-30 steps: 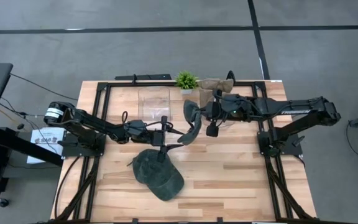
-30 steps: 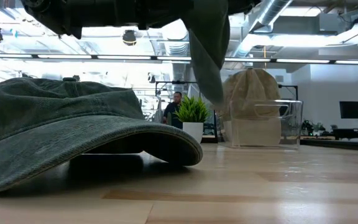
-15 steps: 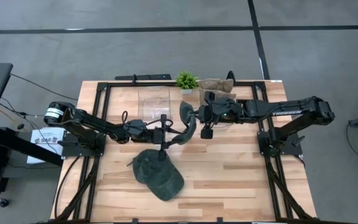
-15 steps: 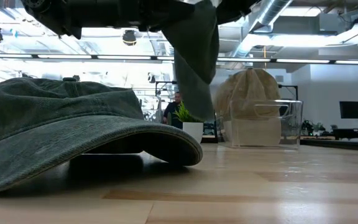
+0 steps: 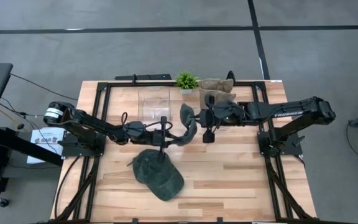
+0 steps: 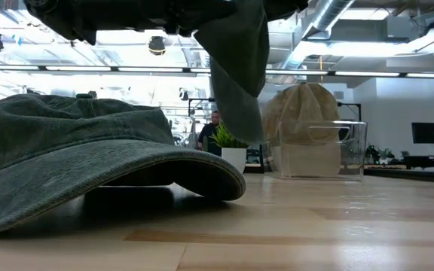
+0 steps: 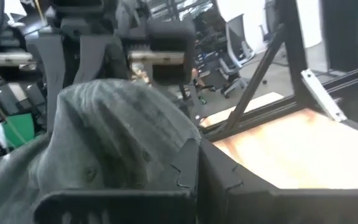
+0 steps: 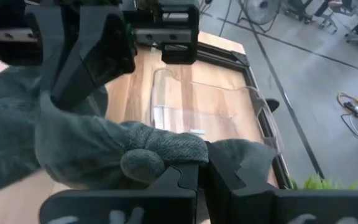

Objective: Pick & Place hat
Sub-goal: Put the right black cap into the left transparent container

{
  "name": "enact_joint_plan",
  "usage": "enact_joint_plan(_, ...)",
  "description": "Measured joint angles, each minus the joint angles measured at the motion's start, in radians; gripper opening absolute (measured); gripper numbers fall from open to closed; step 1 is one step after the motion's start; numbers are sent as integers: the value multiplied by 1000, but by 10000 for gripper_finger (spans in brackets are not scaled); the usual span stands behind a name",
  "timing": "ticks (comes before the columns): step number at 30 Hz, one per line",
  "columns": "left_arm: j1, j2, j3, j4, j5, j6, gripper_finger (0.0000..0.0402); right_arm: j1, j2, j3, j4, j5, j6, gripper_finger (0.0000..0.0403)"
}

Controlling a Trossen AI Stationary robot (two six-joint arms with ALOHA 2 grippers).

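Note:
A dark green hat (image 5: 188, 124) hangs above the table's middle between my two grippers; in the low view the hat (image 6: 238, 71) droops well clear of the wood. My right gripper (image 5: 202, 119) is shut on its far-right part, and my left gripper (image 5: 168, 135) is shut on its near-left end. A second green cap (image 5: 158, 175) rests on its brim and rim on the table, nearer the front edge, close below the left gripper. My left gripper pinches an edge of the hat's cloth (image 7: 182, 146) between its two fingers, coming level from the table's left. The cloth bunches up beside the fingers (image 7: 179, 183), and the hat is lifted clear. My right gripper pinches a bunched fold of the hat (image 8: 166, 152) between its two fingers (image 8: 229, 180), coming from the table's right. The hat hangs off the fingers toward the left gripper, slack and clear of the table.
A clear plastic box (image 5: 154, 102) stands behind the hat. A small potted plant (image 5: 186, 79) and a beige hat (image 5: 217, 84) sit at the far edge. Black frame rails (image 5: 101, 106) run along both sides. Bare wood lies at the near right.
My right gripper has carried the hat a little toward the table's left and the left gripper. The hat's lower end, which hung free, now lies between the left gripper's fingers. The cap on the table has stayed where it was.

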Motion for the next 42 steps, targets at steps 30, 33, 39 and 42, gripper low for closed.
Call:
enact_joint_plan(30, -48, -71, 0, -1, 124, -168, 7, 324, -2, 0, -97, 106, -154, 228)
enact_joint_plan(33, -49, -71, 0, 1, 170, -201, 7, 337, -2, 0, -96, 107, -154, 229)
enact_joint_plan(39, -49, -84, -1, -4, 250, -240, 7, 343, -7, 0, -95, 105, -140, 223)
enact_joint_plan(42, -49, -113, -1, 0, 284, -262, 7, 342, -18, 0, -95, 105, -137, 226)
